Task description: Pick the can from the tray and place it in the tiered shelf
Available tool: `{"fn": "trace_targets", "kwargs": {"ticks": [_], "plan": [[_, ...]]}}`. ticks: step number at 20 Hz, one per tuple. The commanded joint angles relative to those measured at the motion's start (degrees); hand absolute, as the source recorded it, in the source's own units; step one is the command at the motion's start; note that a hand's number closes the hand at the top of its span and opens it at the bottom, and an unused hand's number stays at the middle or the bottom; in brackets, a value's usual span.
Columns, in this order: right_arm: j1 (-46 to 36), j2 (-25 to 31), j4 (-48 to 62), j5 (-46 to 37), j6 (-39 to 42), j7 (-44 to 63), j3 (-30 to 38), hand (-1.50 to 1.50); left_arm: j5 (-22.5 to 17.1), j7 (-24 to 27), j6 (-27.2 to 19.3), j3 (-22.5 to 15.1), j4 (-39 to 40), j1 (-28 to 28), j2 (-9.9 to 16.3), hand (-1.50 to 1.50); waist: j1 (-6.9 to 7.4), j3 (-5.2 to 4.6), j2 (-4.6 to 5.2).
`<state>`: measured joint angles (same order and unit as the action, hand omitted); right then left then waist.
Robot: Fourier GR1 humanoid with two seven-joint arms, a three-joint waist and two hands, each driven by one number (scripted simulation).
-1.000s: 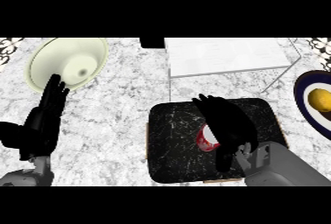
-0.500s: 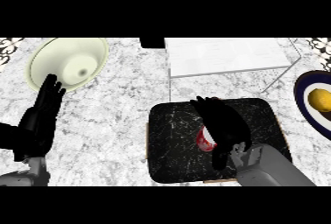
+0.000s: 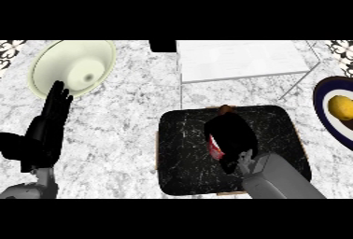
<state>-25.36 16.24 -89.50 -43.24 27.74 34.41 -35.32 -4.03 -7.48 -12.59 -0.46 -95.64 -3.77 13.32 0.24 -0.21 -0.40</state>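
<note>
A black tray (image 3: 179,158) lies on the marble counter at the lower middle. On it my right hand (image 3: 231,135) is curled round the red and white can (image 3: 215,147), of which only a sliver shows at the hand's left side. The tiered shelf (image 3: 238,58), white with thin wire legs, stands just behind the tray at the top. At the left edge my left hand (image 3: 48,123) rests open with its fingers pointing up, away from the tray.
A pale green bowl (image 3: 72,65) sits at the upper left, close to my left hand's fingertips. A dark blue plate (image 3: 324,109) holding a yellow fruit (image 3: 341,105) is at the right edge. A black object (image 3: 162,45) stands left of the shelf.
My right hand has closed over the can and moved slightly left on the tray, hiding more of it. The left hand has shifted a little.
</note>
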Motion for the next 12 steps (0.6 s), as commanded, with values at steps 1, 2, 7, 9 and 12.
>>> {"fn": "trace_targets", "kwargs": {"ticks": [1, 2, 7, 9, 12], "plan": [[-0.63, 2.07, 3.61, -5.29, -1.95, -6.87, -0.07, 1.50, -0.36, -2.79, 1.27, 1.47, -1.19, -1.67, 1.02, 0.00, 0.02, 0.22, 0.41], [-1.36, -1.43, 2.65, -6.48, -1.54, -5.22, 0.35, 1.50, 0.41, -0.55, 0.95, 0.96, -2.01, 1.56, -0.47, 0.00, 0.07, 0.21, 0.38], [4.00, -4.08, 0.82, -10.74, -6.48, -5.43, 0.39, 1.50, 4.99, -4.54, -2.55, -2.27, -3.28, 0.03, -3.64, 0.00, -0.10, 0.23, 0.36], [5.81, -7.22, -2.08, -9.65, -4.62, 1.57, 1.58, 1.50, 0.75, -1.10, 1.26, 2.73, 1.55, -2.91, -0.83, 0.00, -0.45, 0.20, 0.36], [11.53, -10.47, -2.81, -11.32, -8.60, 8.95, 1.96, 1.50, 1.17, -3.24, 0.78, 1.89, -2.88, -0.03, -0.66, 0.00, -0.47, 0.22, 0.21]]}}
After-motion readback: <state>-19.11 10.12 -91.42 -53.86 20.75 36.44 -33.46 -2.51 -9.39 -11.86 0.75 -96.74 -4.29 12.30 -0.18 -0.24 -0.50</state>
